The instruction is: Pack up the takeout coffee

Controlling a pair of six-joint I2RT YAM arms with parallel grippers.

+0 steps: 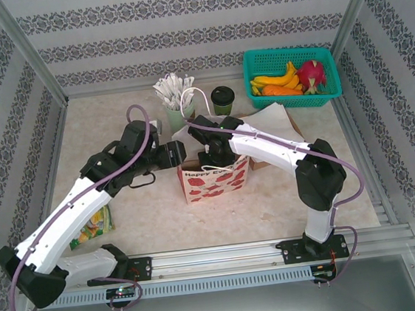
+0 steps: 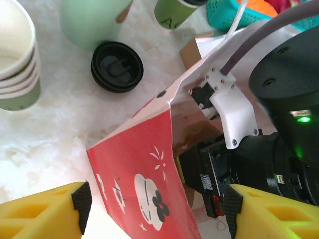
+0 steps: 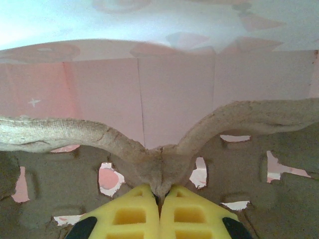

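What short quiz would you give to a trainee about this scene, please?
1. True or false: the takeout coffee stands outside the paper bag.
2. What does the right tool grip? A) a spoon B) the brown pulp tray C) a bottle
3. What stands between the open jaws of the left tool?
Key: 1 true; 2 B; 3 the wall of the paper bag.
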